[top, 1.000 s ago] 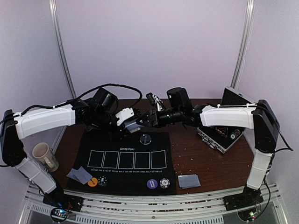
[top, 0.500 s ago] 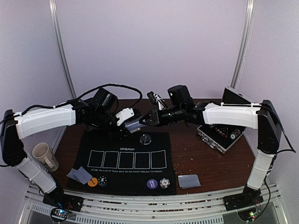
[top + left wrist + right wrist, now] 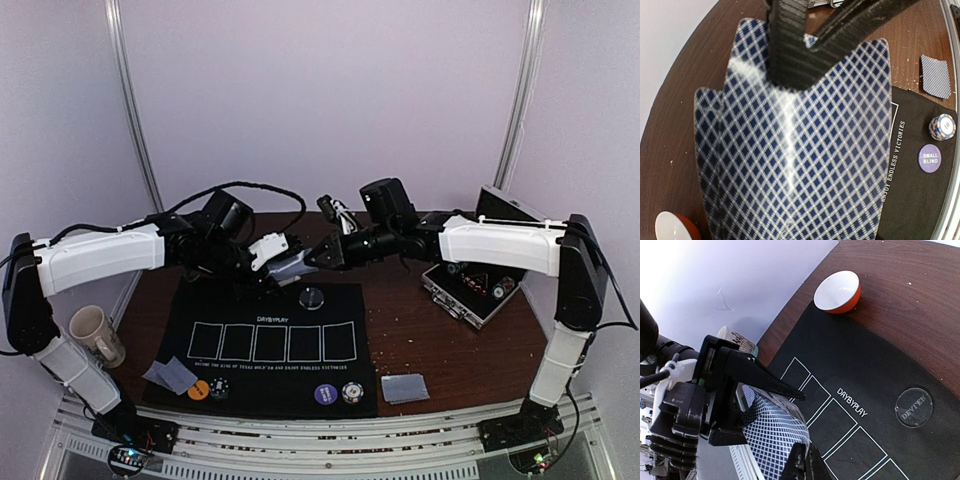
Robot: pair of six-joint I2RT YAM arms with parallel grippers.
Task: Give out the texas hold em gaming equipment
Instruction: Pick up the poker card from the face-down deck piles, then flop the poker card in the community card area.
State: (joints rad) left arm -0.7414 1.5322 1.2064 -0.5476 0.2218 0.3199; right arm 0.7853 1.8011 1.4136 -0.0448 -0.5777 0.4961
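Right gripper (image 3: 803, 466): fingers pressed together, pinching one edge of the checked-back cards (image 3: 790, 150). Left gripper (image 3: 277, 262): jaws partly apart, clamped on the same cards from the opposite side. The cards hang in the air between both arms, over the far edge of the black mat (image 3: 270, 385), near the clear disc (image 3: 914, 407). Chips (image 3: 324, 394) sit along the mat's near edge.

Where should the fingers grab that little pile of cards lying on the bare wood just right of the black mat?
The card pile lies flat on the table, beside the mat, so only its thin sides offer a hold. Probably pinch across its two long edges, with the fingers coming straight down from above.
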